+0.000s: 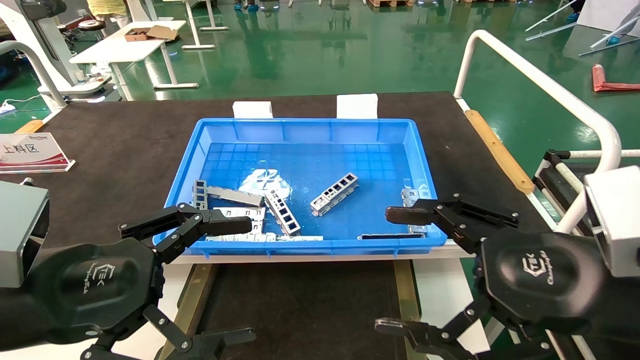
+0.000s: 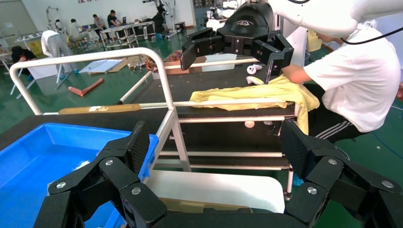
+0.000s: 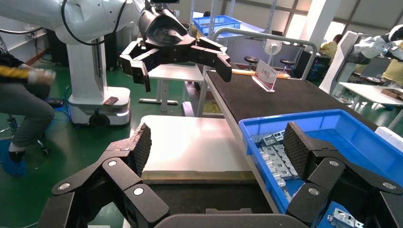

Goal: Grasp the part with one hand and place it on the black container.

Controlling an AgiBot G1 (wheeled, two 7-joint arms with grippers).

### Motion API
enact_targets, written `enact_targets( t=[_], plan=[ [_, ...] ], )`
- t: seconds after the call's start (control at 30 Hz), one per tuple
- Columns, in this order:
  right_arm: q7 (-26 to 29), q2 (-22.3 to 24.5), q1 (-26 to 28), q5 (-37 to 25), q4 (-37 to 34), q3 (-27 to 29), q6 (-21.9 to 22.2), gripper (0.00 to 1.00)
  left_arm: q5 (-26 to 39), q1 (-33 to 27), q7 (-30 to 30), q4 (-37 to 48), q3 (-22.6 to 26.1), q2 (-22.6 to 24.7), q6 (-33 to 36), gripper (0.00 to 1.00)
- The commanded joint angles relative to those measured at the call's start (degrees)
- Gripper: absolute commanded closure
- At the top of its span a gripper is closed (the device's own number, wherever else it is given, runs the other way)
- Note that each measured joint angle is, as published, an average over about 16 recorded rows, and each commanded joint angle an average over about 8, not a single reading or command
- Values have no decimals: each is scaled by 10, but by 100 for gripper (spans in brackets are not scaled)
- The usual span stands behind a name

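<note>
Ladder-like silver brackets lie in the blue bin (image 1: 305,127): one part (image 1: 334,194) near the middle, another (image 1: 282,212) toward the front, among flat grey plates (image 1: 235,196). The black container (image 1: 300,300), with a brass-coloured strip (image 1: 192,295) at its side, sits just in front of the bin and is empty. My left gripper (image 1: 250,279) is open and empty above the container's left end. My right gripper (image 1: 384,270) is open and empty above its right end. The right wrist view shows the container (image 3: 204,197) and bin parts (image 3: 275,156) between my open fingers (image 3: 140,147).
A white tube railing (image 1: 540,80) runs along the table's right side. A sign holder (image 1: 30,152) stands at the left, and two white blocks (image 1: 252,109) stand behind the bin. A person in white (image 2: 361,76) sits beyond the railing.
</note>
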Motion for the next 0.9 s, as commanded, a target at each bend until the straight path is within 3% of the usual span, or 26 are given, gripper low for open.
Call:
enact_targets(
  t=[0.03, 0.9],
  plan=[
    [0, 0, 0, 0, 0, 0, 0, 0, 0, 0, 0, 0, 0, 0, 0, 0],
    [0, 0, 0, 0, 0, 0, 0, 0, 0, 0, 0, 0, 0, 0, 0, 0]
  ],
)
